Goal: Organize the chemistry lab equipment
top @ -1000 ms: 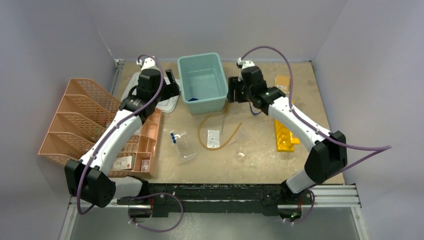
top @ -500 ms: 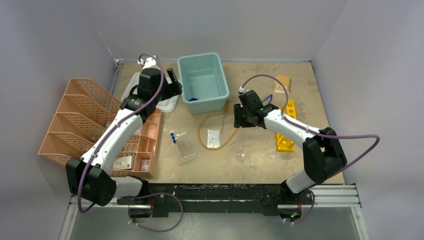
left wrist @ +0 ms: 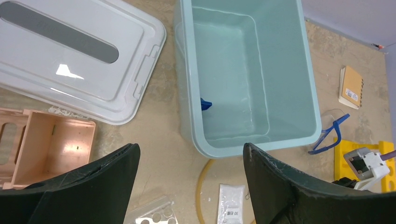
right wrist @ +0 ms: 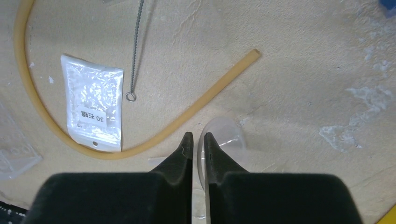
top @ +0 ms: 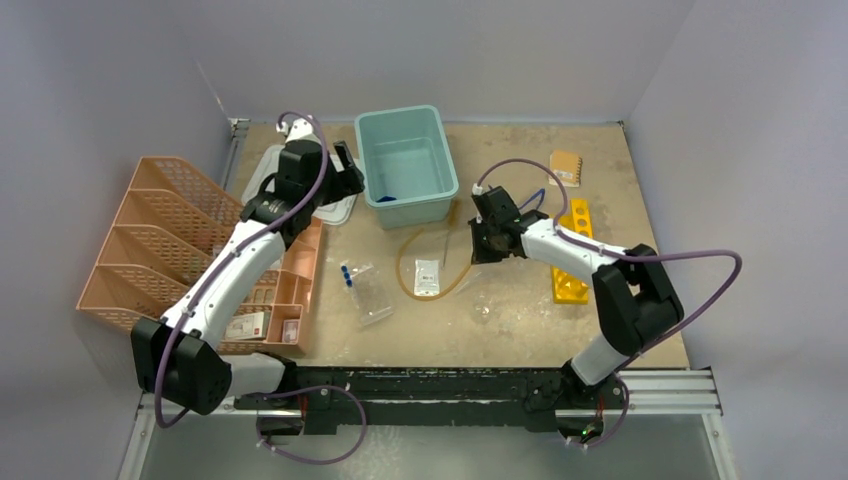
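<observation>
Right gripper [right wrist: 195, 136] has swung from the teal bin [top: 404, 213] toward 6 o'clock, jaws almost closed. Clear funnel [right wrist: 226, 140] sits at its tips, at 3 o'clock of the amber tubing [right wrist: 205, 100]; whether it is pinched, I cannot tell. Left gripper [left wrist: 191, 151] is wide open, empty.

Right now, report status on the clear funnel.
Left gripper open, hovering beside teal bin. Right gripper nearly shut at clear funnel rim, grip unconfirmed. Amber tubing lies close beside funnel.

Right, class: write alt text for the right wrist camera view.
The right pincer, almost closed, points at a clear funnel, whose rim shows in its gap. Beyond lie amber rubber tubing, a white packet and a thin twisted wire.
</observation>
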Controlling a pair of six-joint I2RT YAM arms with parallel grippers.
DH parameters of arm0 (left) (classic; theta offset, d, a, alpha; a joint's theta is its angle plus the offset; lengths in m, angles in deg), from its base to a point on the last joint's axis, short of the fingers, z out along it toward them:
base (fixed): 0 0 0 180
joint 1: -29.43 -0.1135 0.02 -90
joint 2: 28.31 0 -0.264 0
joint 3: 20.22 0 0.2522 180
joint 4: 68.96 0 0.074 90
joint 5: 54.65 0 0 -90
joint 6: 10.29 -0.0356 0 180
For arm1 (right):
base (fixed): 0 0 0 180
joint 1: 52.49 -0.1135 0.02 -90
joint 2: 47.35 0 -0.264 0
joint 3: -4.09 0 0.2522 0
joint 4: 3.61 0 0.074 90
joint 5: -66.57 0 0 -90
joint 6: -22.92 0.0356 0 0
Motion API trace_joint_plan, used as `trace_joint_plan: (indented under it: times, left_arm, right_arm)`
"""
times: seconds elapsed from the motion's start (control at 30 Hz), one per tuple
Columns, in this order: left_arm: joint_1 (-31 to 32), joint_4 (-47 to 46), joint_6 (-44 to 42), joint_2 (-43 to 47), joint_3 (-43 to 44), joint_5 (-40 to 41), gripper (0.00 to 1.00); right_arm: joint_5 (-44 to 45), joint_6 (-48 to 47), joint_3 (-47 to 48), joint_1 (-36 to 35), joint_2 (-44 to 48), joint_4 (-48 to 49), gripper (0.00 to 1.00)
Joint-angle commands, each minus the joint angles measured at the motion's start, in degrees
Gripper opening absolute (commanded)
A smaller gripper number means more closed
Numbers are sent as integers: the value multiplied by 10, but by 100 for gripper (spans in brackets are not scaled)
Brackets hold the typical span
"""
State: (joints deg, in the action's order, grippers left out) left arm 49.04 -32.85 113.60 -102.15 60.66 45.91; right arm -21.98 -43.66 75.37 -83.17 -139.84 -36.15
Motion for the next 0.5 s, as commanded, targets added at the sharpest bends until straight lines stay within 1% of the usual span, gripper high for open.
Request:
trace_joint_plan:
  times: [0.0, 0.13, 0.27, 0.37, 0.47]
  left_arm:
    - [0, -36, 14, 29, -10, -28, 80]
    - [0, -68, 32, 39, -22, -46, 80]
    - [0, -93, 51, 45, -35, -61, 80]
    - [0, -111, 68, 45, -40, -86, 80]
    - [1, -140, 88, 43, -45, -130, 80]
  right_arm:
    - [29, -15, 5, 3, 37, -15, 1]
    - [33, -29, 25, 2, 74, -39, 0]
    - [29, -41, 51, 3, 132, -51, 0]
    - [-1, -56, 79, 3, 165, -49, 0]
    - [-38, -62, 107, 2, 192, -24, 0]
